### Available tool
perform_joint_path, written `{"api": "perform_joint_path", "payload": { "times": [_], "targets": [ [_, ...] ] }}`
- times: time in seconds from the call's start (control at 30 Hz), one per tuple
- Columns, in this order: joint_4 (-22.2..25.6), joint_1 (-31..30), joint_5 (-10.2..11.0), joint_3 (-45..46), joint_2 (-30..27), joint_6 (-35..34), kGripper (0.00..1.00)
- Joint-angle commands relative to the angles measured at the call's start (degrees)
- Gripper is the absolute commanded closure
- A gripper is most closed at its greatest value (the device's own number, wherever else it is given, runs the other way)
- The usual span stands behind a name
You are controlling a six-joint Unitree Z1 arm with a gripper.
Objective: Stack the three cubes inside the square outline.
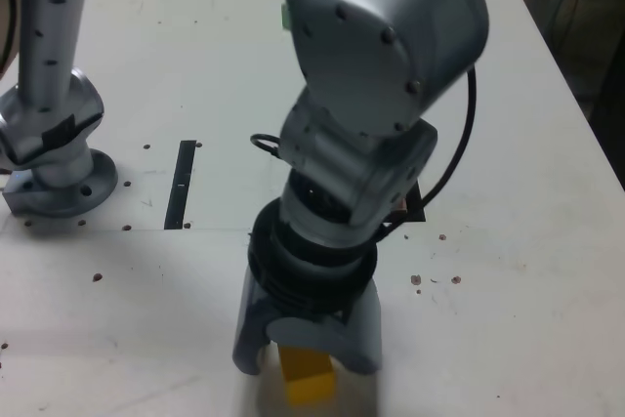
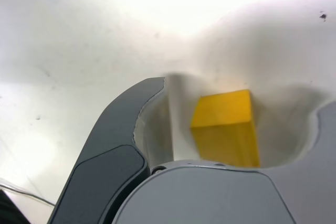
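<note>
Looking across the exterior view from its left: there's a thin black strip (image 1: 181, 184) on the white worktop (image 1: 547, 241), then the arm coming down in the middle, with the pincer (image 1: 307, 354) pointed at the surface near the front edge. The yellow cube (image 1: 308, 374) sits right between the jaws, resting on the worktop. The wrist view shows the jaws apart, one either side of the yellow cube (image 2: 227, 127), gaps on both sides, so not gripping yet. My guess is it's a light, rigid wooden-looking block with flat faces, nothing fragile or squishy, maybe a bit slick. Best bet is squeezing two opposite flat sides, square on, around mid-height. The square outline is mostly hidden behind the arm, the green cube just peeks out behind the arm, and I can't spot the red cube.
</note>
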Motion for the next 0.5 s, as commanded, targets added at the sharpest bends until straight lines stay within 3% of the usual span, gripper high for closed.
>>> {"api": "perform_joint_path", "payload": {
  "times": [0.0, 0.23, 0.47],
  "targets": [
    [-0.2, 0.1, -0.6, -0.2, 0.5, 0.3, 0.17],
    [-0.3, 0.2, -2.6, -1.1, 1.1, 1.0, 0.18],
    [-0.7, 0.2, -2.7, -1.9, 1.7, 1.6, 0.25]
  ]
}}
